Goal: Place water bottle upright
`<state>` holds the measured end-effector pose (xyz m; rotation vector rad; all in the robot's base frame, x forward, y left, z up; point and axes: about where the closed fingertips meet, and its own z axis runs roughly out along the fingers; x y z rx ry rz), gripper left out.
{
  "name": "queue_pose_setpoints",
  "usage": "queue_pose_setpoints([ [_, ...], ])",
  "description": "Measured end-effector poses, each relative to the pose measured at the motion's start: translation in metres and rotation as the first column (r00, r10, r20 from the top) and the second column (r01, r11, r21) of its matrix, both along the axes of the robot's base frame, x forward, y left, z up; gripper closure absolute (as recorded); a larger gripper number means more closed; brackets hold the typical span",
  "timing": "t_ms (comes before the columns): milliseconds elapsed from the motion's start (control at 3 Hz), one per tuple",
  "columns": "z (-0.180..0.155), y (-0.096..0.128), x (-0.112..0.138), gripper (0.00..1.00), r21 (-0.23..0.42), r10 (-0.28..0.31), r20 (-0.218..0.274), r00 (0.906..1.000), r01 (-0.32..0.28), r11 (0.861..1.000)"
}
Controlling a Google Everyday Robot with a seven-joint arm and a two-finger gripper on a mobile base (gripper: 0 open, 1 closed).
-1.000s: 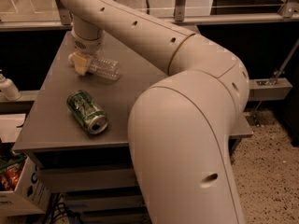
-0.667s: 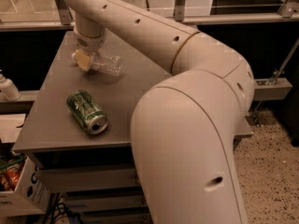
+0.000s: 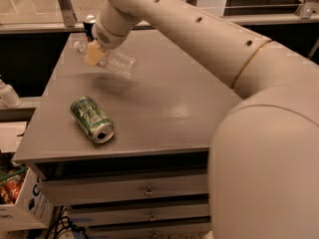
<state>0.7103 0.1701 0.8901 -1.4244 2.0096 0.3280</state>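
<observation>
The water bottle (image 3: 115, 62) is clear and ribbed, with its white cap pointing to the far left. It hangs nearly level, slightly tilted, above the grey table (image 3: 169, 108), and casts a shadow on the tabletop below. My gripper (image 3: 94, 54) is at the far left of the table, shut on the bottle near its neck; a pale yellowish fingertip (image 3: 93, 55) covers that part. My large white arm reaches in from the right and fills the right side of the view.
A green can (image 3: 92, 119) lies on its side near the table's front left. A dark can (image 3: 89, 24) stands at the far left edge behind the gripper. An opaque white bottle (image 3: 8, 95) sits off the table at left. Drawers (image 3: 144, 190) are below.
The bottle lay on the tabletop under the gripper before; now it is lifted off the surface in the gripper. The green can has not moved.
</observation>
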Motion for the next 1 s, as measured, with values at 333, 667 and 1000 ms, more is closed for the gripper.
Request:
queue_pose_setpoints([
  [333, 0.016, 0.003, -0.013, 1.00, 0.226, 0.078, 0.044, 0.9960, -0.086, 0.970],
  [667, 0.042, -0.019, -0.016, 1.00, 0.454, 0.090, 0.115, 0.9893, -0.133, 0.881],
  [1000, 0.070, -0.050, -0.017, 1.00, 0.560, 0.082, 0.205, 0.9753, -0.186, 0.808],
])
